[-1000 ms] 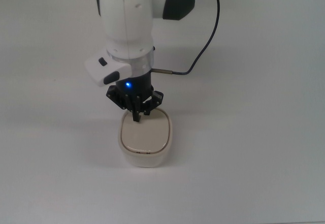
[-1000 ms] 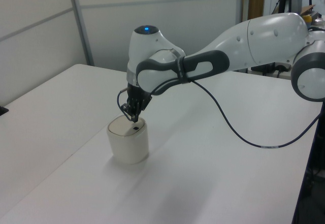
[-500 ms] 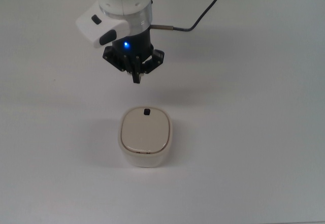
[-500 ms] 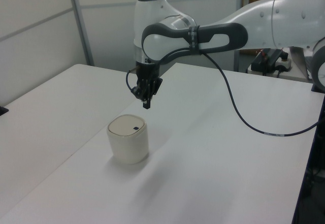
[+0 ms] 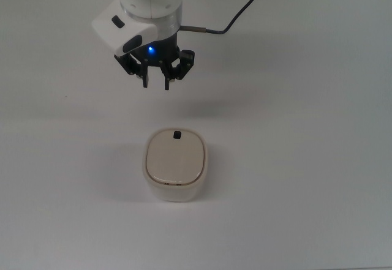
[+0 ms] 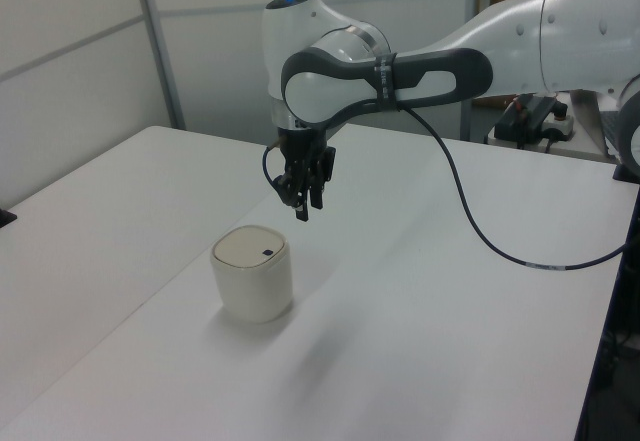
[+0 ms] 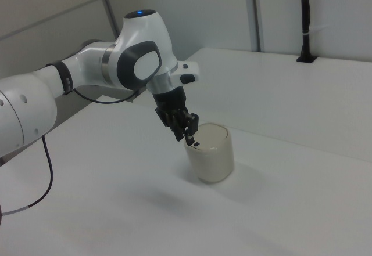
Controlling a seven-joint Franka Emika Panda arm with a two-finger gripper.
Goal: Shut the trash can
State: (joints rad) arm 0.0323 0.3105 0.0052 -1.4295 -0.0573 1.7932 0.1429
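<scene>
— Start with the big things. What does the scene hold?

— A wide white table (image 5: 306,160), and over it the white arm (image 6: 520,36) reaching in from the left view's right, with a black cable (image 6: 470,211) looping down from it. Beyond the table the left view shows grey wall panels and some clutter too far off to make out.

— And the trash can?

— The trash can (image 5: 176,166) stands upright on the table, near the middle of the top view, a little toward the top view's bottom. Nothing else sits near it.

— Is it closed?

— As far as these views show, yes. The lid (image 5: 175,156) lies flat and level inside the rim, no raised edge or gap visible from above or from the left view, and its small black knob (image 5: 177,135) sits at the lid's edge nearest the arm.

— Where is the gripper?

— The gripper (image 5: 156,85) hangs in the air above the table, clear of the bin and touching nothing. In the top view it is toward the top, well apart from the lid; in the right view it overlaps the bin's edge, but that is only the angle.

— Fingers?

— Apart — a clear gap shows between the two black fingers (image 5: 146,81) in the top view, and nothing is between them.

— So what remains?

— Judging by how things lie, the closing itself looks done. At most, the arm drawing away — I see no step on the bin left.
</scene>
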